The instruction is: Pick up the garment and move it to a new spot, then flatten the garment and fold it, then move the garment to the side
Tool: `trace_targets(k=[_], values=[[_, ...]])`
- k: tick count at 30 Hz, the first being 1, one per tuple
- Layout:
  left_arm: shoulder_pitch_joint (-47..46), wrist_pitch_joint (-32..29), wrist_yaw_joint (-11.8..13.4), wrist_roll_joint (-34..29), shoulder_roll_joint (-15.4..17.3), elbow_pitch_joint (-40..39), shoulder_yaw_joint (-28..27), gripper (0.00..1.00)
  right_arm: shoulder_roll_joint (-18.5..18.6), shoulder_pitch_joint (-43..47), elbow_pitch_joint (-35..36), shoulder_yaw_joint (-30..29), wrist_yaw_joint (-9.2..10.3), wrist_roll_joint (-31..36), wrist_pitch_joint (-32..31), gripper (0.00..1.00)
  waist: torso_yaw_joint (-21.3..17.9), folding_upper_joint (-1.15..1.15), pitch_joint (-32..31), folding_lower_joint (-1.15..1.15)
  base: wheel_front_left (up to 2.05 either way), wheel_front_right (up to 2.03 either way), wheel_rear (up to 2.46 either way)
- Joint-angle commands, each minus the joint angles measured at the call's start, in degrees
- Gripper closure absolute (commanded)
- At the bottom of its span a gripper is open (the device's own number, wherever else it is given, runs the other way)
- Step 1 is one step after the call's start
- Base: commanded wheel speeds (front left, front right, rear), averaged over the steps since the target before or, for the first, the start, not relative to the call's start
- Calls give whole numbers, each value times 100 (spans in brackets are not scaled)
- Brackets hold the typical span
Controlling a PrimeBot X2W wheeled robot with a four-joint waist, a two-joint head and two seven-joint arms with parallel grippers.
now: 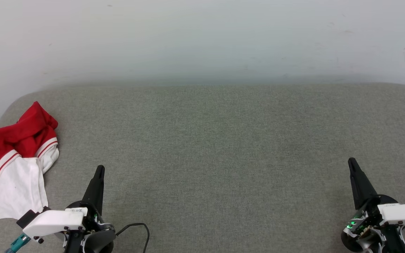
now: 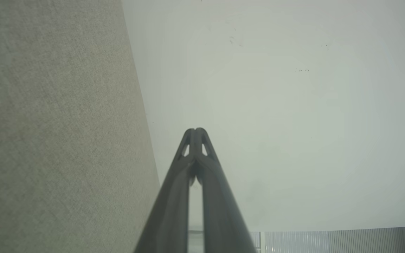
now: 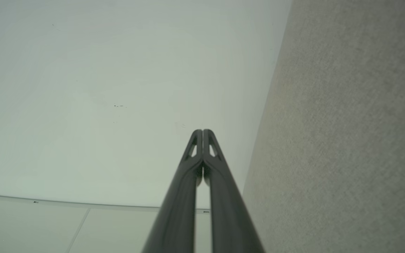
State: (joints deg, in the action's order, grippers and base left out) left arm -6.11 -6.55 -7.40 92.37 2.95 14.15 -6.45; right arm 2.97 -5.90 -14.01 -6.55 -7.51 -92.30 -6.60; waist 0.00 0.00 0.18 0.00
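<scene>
**Red jersey bunched at the left edge of a grey padded surface**

A grey woven padded surface (image 1: 202, 158) spans the head view, with rounded far corners at left and right. Behind its far edge rises a pale wall (image 1: 202, 35), scuffed with faint dark marks near the upper right. The garment (image 1: 12, 165) lies crumpled at the surface's left edge and runs off that side of the picture. Its red cloth is heaped at the far end, and a white sleeve with red-striped trim is spread toward the near end.

The left gripper (image 1: 99, 168) sits at the lower left, near the garment but apart from it, with its dark fingers pressed together and holding nothing. The right gripper (image 1: 351, 161) sits at the lower right, well apart from the garment, its fingers likewise pressed together with nothing between them. A wide stretch of bare fabric lies between the two grippers and on toward the wall. A thin black cable (image 1: 142, 228) loops over the near edge beside the left arm
</scene>
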Motion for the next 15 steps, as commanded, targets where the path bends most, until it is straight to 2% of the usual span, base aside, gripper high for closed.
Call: trace_targets(k=[1,13,14,15], values=[[-28,-14,-19,10,-13,-8,-17,100,-20,-60,-5,0,4,-23,0,100,0,0,0,0,0,0,0],[-28,-14,-19,10,-13,-8,-18,100,-20,-60,-5,1,4,-23,0,100,0,0,0,0,0,0,0],[6,2,1,-1,-1,17,5,0,0,9,-15,3,0,2,1,0,0,0,0,0,0,0,0],[29,5,3,-1,-4,61,12,0,-1,39,-51,4,0,2,2,0,0,0,0,0,0,0,0]])
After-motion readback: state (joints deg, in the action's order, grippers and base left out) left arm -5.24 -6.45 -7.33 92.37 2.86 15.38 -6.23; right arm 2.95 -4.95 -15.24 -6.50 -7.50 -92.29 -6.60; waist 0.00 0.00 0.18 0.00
